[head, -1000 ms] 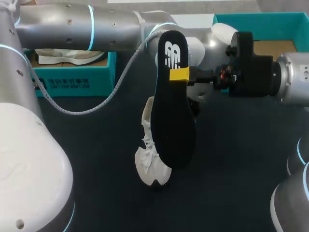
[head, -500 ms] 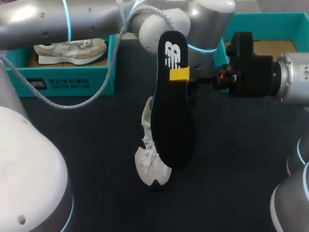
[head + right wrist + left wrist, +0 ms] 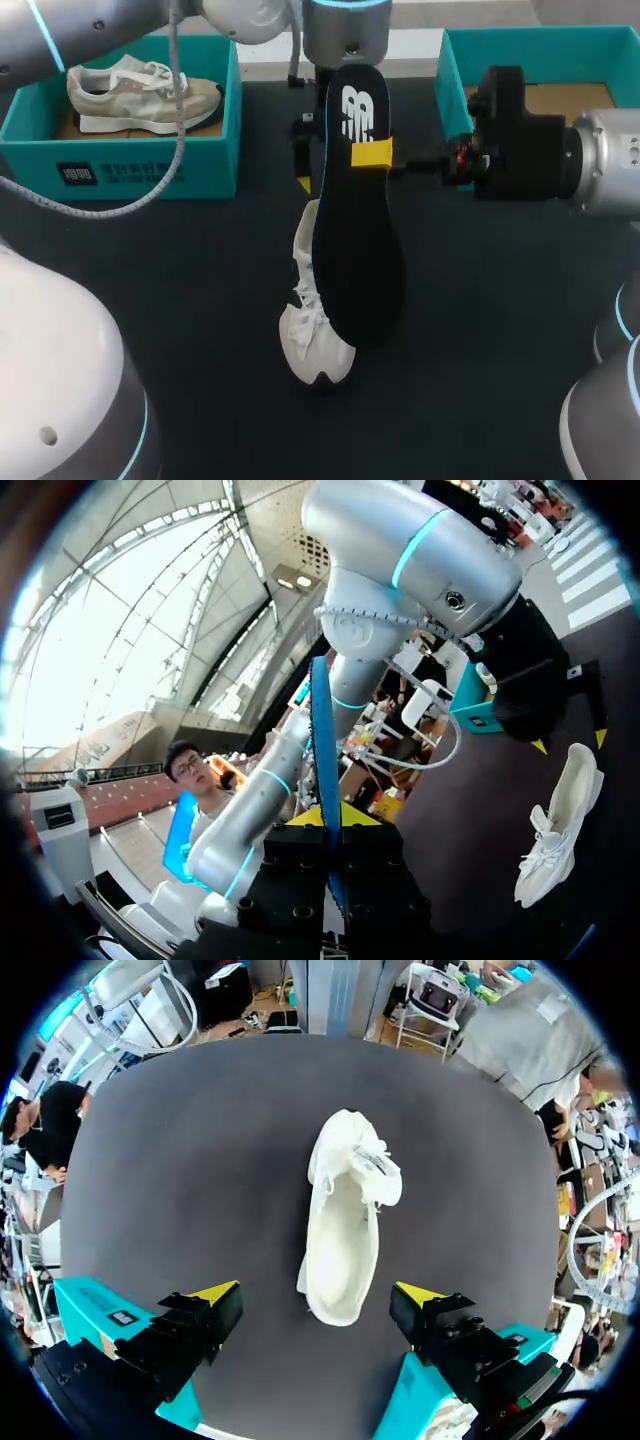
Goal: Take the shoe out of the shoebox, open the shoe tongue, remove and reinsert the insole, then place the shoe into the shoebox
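Your right gripper [image 3: 376,156] is clamped on the black insole [image 3: 360,250]. One yellow tip presses its facing side near the top, and the right wrist view shows the insole edge-on, rising from between the two tips [image 3: 330,820]. The insole stands upright in the air over the middle of the table [image 3: 150,300], narrower end up and broader end down. Your right arm comes in level from the right.

Your left gripper [image 3: 318,1295] has its fingers spread wide and grips nothing. In its wrist view the heel end of the white shoe [image 3: 345,1220] sits in the gap between the tips, touching neither. From the head view, that gripper [image 3: 303,150] hangs just to the far side of the insole, pointing down, with the left arm reaching in from the far left.

The shoe [image 3: 312,335] lies on the table, out of any box. Its toe points to the near side, its laces are loose, and its right half is hidden behind the insole. You cannot tell whether the insole's lower end touches it.

The left shoebox [image 3: 150,165], teal, sits at the far left with a beige sneaker [image 3: 140,95] inside. The right teal box [image 3: 455,70] sits at the far right, its brown floor showing behind your right gripper.
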Controlling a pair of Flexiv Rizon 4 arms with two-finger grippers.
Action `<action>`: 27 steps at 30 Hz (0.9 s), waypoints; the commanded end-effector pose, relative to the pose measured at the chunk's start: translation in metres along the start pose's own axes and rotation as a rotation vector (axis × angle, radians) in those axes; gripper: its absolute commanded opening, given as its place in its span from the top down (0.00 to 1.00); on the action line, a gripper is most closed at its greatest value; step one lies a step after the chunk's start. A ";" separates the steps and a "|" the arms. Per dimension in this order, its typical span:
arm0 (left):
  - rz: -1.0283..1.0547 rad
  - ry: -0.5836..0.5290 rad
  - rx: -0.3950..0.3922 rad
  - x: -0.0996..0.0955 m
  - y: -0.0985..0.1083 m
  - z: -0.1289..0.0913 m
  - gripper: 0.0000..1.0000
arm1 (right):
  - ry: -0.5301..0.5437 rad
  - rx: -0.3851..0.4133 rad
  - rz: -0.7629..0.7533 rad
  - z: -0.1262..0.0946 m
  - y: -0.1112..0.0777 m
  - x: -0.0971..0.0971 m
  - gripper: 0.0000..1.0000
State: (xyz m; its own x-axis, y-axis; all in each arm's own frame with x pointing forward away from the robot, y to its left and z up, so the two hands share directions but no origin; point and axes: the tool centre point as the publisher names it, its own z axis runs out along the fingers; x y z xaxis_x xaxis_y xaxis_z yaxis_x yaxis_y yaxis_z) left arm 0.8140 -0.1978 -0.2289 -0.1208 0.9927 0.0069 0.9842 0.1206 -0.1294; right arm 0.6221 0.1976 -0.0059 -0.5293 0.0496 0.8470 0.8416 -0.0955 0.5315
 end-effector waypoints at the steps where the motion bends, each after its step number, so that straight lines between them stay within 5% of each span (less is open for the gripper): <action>1: 0.015 -0.321 -0.029 0.034 -0.008 -0.020 0.00 | -0.015 -0.057 0.042 -0.008 0.002 -0.002 1.00; 10: 0.046 -0.461 -0.056 0.060 -0.010 -0.052 0.00 | -0.056 -0.153 0.147 -0.036 0.042 -0.022 1.00; 18: 0.065 -0.582 -0.041 0.085 -0.018 -0.070 0.00 | -0.130 -0.207 0.330 -0.043 0.071 -0.065 1.00; 27: 0.092 -0.600 -0.028 0.093 -0.022 -0.073 0.00 | -0.147 -0.221 0.351 -0.043 0.073 -0.071 1.00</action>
State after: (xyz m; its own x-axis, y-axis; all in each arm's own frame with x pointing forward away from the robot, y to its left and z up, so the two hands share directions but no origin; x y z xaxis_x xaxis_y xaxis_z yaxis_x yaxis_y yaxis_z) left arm 0.7944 -0.1137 -0.1491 -0.0669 0.9423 -0.3280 0.9956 0.0413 -0.0845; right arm 0.7109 0.1354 -0.0277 -0.1840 0.1121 0.9765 0.9165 -0.3395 0.2117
